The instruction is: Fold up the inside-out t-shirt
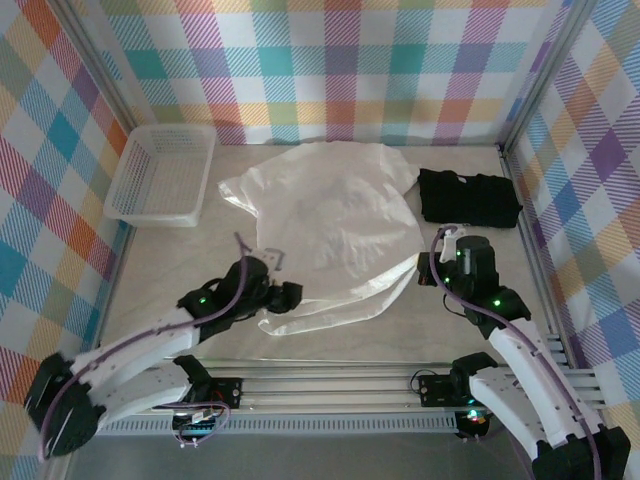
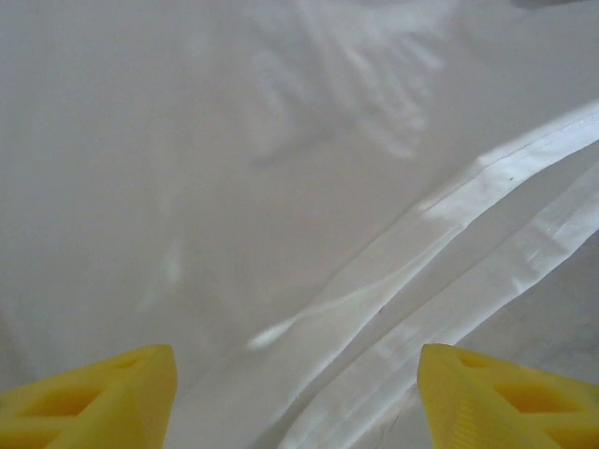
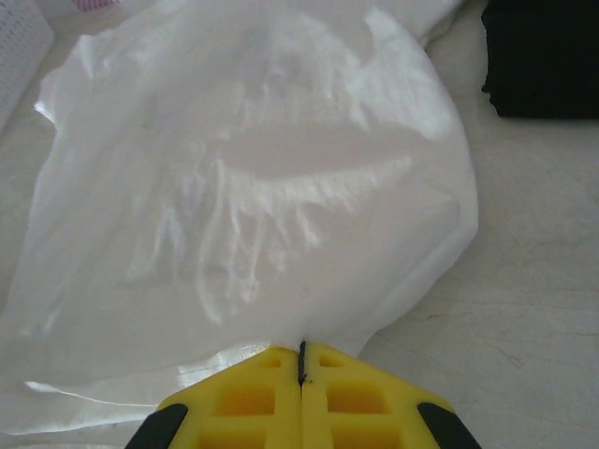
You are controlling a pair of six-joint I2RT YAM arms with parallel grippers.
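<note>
Well, the shirt [image 1: 335,215] lies spread in the middle of the bench [image 1: 170,255], with its neck end toward the far edge and its hem [image 2: 487,182] toward the near edge. The left gripper [image 2: 298,360] is moving fast, well above the hem, on the near left side of the shirt. Its fingers are wide apart and hold nothing. The right gripper [image 3: 301,351] is pressed tight together. It looks to be pinching the right edge of the shirt, since the thin cloth runs right up to its tips. I think the job now is to get the shirt flat for a fold. To do that well, the left gripper should come down with care, so a finger does not snag the hem and pull it crooked. The right one should pull softly, because this cloth is thin and will slide and bunch. The soft wrinkles in the middle want smoothing first. The bench is pale and smooth like stone, so cloth will slip on it. A basket [image 1: 160,175] sits at the far left corner, close to a sleeve. A black garment [image 1: 468,195] lies by the right edge, near the right gripper. Keep the shirt off both. Bright checked walls [image 1: 350,60] stand on three sides, and a metal rail [image 1: 330,385] runs along the near edge.
</note>
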